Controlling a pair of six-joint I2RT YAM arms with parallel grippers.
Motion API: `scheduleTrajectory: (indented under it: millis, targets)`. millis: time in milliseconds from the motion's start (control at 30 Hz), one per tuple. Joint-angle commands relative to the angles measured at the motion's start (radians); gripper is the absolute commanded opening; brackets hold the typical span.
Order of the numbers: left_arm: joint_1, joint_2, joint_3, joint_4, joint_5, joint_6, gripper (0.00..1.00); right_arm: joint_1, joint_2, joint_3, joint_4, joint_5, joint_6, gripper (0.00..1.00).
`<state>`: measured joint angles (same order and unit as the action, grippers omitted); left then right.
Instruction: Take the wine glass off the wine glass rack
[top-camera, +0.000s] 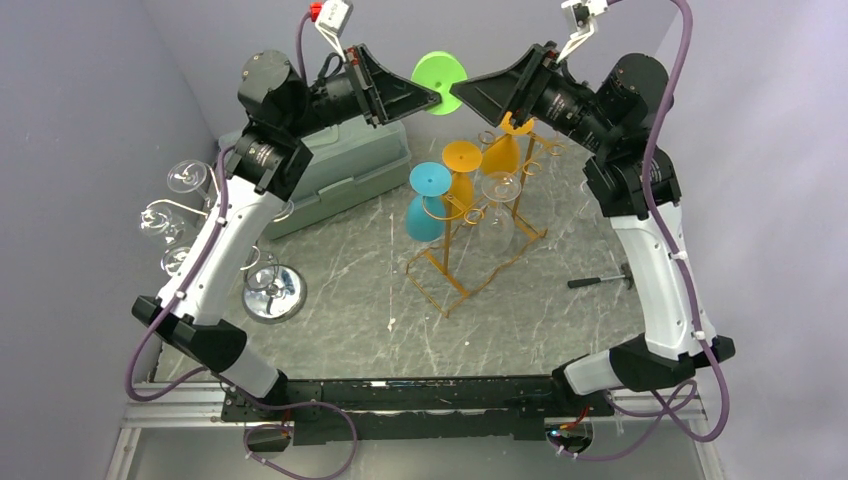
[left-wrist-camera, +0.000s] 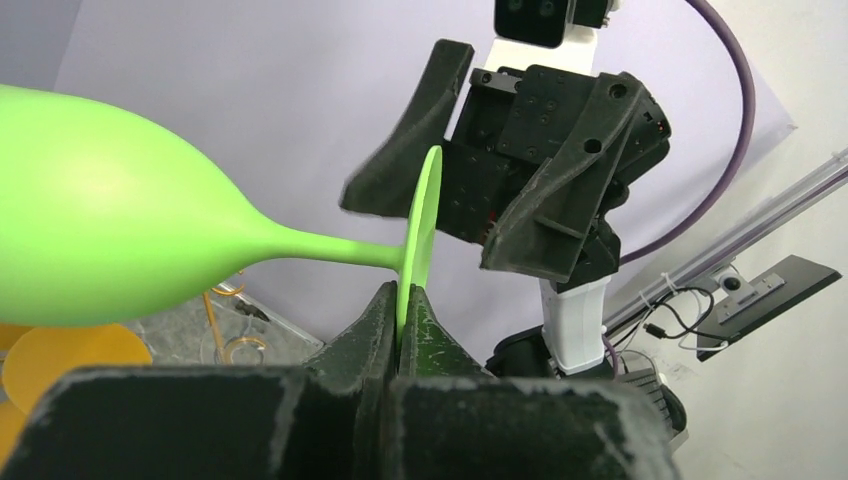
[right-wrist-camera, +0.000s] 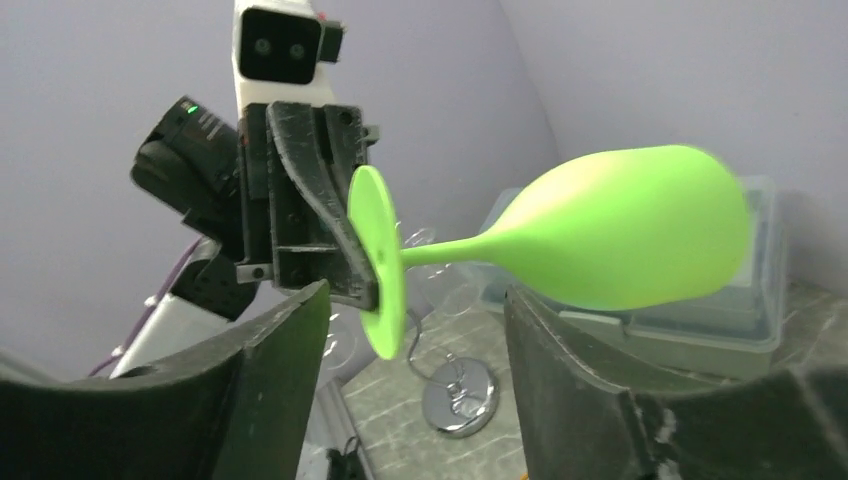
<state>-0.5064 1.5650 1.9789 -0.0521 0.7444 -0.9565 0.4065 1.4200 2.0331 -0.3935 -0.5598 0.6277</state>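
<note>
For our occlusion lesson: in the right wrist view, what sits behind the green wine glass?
Behind the green wine glass: a lidded plastic box, partly covered by the bowl, and the left claw gripping the foot.

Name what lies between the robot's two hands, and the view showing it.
The green wine glass: its round foot sits between the left hand, shut on its rim, and the open right hand. The top view shows this.
</note>
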Motion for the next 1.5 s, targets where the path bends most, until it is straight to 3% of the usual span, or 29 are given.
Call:
scheduleTrajectory:
  millis: [0, 133, 333, 533, 733, 1033, 1300, 1467]
  targets:
    - [0.039, -0.089, -0.053, 0.157, -0.005, -0.116, 0.0, -0.062, -0.043, -0.031, 0.087, 0.003, -0.031, 0.76]
    - [0.072, -0.121, -0.092, 0.215, -0.038, -0.208, 0.0, -0.237, -0.087, -0.199, 0.303, -0.126, 0.124, 0.91]
    - [0.083, -0.123, -0.123, 0.385, -0.074, -0.432, 0.0, -0.325, -0.037, -0.283, 0.522, -0.27, 0.252, 0.96]
    - [0.082, -0.102, -0.111, 0.523, -0.064, -0.589, 0.0, -0.325, -0.014, -0.356, 0.815, -0.356, 0.424, 0.98]
    - [0.074, -0.097, -0.136, 0.616, -0.051, -0.696, 0.0, -0.312, -0.012, -0.374, 0.935, -0.371, 0.491, 1.0]
    - [0.023, -0.063, -0.111, 0.661, -0.033, -0.743, 0.0, -0.248, 0.033, -0.317, 1.005, -0.383, 0.531, 1.0]
    - [-0.002, -0.053, -0.117, 0.706, -0.042, -0.776, 0.0, -0.202, 0.089, -0.265, 1.202, -0.397, 0.692, 0.98]
    - [-0.009, -0.063, -0.12, 0.722, -0.052, -0.789, 0.0, -0.184, 0.149, -0.216, 1.382, -0.389, 0.854, 0.92]
